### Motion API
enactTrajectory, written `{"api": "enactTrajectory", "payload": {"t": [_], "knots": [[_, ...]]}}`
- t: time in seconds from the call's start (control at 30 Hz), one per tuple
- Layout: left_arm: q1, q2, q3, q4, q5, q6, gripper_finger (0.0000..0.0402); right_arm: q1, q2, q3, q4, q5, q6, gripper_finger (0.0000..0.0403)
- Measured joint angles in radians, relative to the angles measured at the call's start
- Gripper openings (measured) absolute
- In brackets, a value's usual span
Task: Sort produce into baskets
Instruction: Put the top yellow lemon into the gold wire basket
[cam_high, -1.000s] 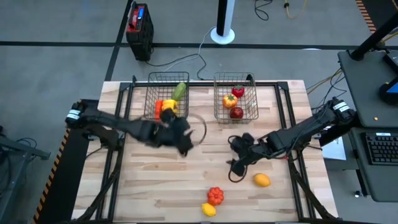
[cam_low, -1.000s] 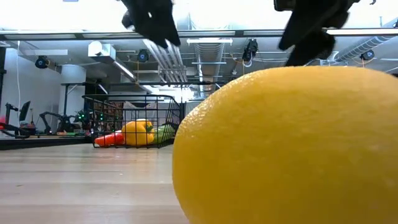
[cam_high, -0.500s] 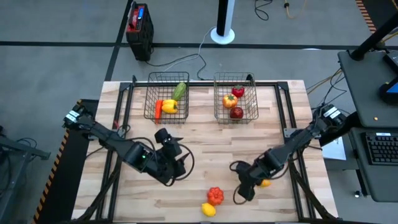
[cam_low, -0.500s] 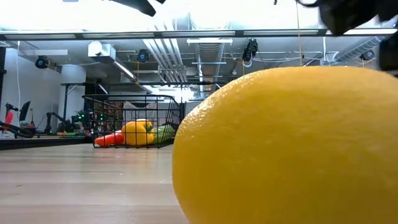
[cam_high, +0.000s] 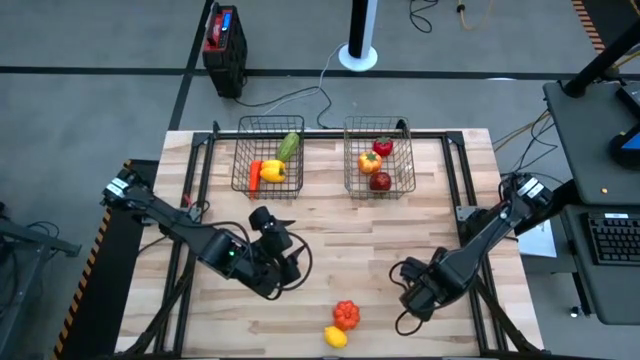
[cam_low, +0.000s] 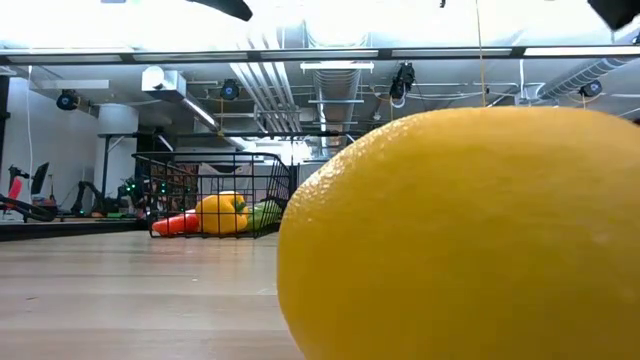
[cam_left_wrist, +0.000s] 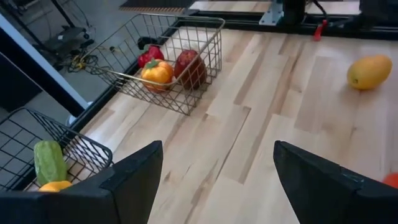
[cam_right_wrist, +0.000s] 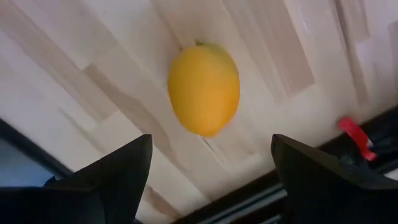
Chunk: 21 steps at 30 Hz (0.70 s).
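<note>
The left gripper (cam_high: 283, 268) hangs over the middle-left of the wooden surface (cam_high: 330, 240), its fingers (cam_left_wrist: 127, 180) spread wide with nothing between them. Beyond it, at the far edge, the left basket (cam_high: 266, 152) holds a green cucumber (cam_high: 289, 146), a yellow pepper (cam_high: 272, 171) and an orange carrot (cam_high: 254, 175). The right basket (cam_high: 379, 155), just beside it, holds a red pepper (cam_high: 383, 146), an orange pepper (cam_high: 369, 161) and a dark red apple (cam_high: 380, 182).

Near the front edge lie a red tomato (cam_high: 346, 314) and a small lemon (cam_high: 335, 337), close together and not yet sorted. To their right, the right gripper (cam_high: 420, 295) is poised directly over a yellow-orange mango-like fruit (cam_right_wrist: 204, 88); its fingers (cam_right_wrist: 112, 177) are wide open on either side, not yet touching it.

My worry is that fruit. It is smooth and rounded, and it lies near the front right rim of the surface. If the fingers close off-centre, I think it could squirt out sideways and roll off. The left arm is close to the tomato too, so both arms reaching inward could crowd each other.
</note>
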Motion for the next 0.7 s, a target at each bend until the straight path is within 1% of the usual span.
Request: {"api": "enactTrajectory", "payload": {"t": [0.4,0.57,0.7], "knots": [[0.000,0.021,0.000,0.003,-0.009,0.001,0.0288,0.000,0.051,-0.180,0.176,0.020,-0.030,0.0320],[0.001,0.021,0.000,0.004,-0.010,0.004,0.0288,0.000,0.081,-0.214,0.245,0.024,-0.053,0.0318],[0.001,0.021,0.000,0.003,-0.010,0.004,0.0288,0.000,0.097,-0.217,0.249,0.045,-0.053,0.0302]]}}
